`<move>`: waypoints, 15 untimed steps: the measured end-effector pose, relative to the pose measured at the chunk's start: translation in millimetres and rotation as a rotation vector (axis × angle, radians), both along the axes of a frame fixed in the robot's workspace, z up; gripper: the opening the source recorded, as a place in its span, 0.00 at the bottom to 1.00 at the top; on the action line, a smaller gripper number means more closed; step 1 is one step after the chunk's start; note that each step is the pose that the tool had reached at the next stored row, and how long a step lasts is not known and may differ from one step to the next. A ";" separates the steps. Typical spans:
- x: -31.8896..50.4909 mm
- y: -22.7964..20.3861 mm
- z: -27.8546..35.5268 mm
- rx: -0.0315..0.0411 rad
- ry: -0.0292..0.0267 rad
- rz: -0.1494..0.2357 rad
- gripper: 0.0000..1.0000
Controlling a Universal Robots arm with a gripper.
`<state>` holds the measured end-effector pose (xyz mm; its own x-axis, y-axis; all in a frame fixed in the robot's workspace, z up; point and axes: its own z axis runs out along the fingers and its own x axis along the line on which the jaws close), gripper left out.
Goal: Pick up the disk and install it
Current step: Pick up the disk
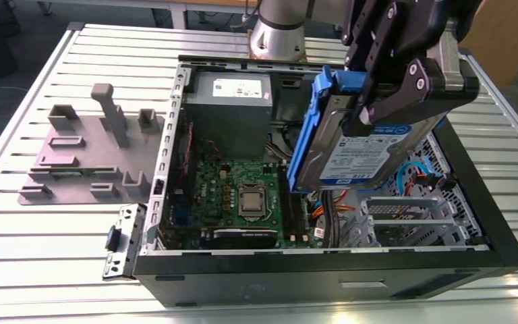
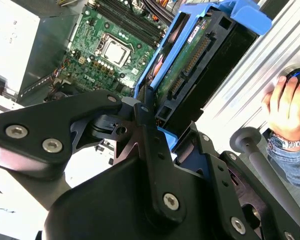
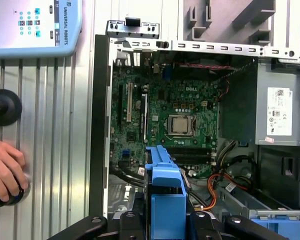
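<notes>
The disk (image 1: 358, 152), a silver drive with a white-and-blue label in a blue plastic frame, hangs tilted on edge above the open computer case (image 1: 331, 266). My black gripper (image 1: 387, 101) is shut on its upper part, coming down from the exterior view's top right. The second wrist view shows the disk from behind the fingers, with its connector edge (image 2: 190, 60) and its blue frame (image 3: 165, 200) pointing toward the motherboard (image 3: 170, 110). It is over the case's right half, above the metal drive bay (image 1: 403, 216).
A grey plastic stand (image 1: 88, 148) with upright posts sits on the slatted table left of the case. The power supply (image 1: 232, 94) fills the case's far end. A person's hand (image 3: 5, 172) rests on a black knob beside the case, near a pendant (image 3: 35, 22).
</notes>
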<state>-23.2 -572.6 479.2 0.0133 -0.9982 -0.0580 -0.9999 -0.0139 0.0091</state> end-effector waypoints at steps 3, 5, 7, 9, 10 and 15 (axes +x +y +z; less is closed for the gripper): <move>0.6 0.0 0.0 -0.0001 0.0000 0.000 0.36; 0.9 0.0 -0.1 0.0000 0.0000 0.000 0.36; 1.2 0.0 -0.2 0.0000 0.0000 0.000 0.36; 1.4 0.0 -0.2 0.0000 0.0000 0.000 0.36; 1.4 0.0 -0.2 -0.0001 0.0000 0.000 0.36; 2.4 -0.2 -0.4 0.0000 0.0000 0.000 0.36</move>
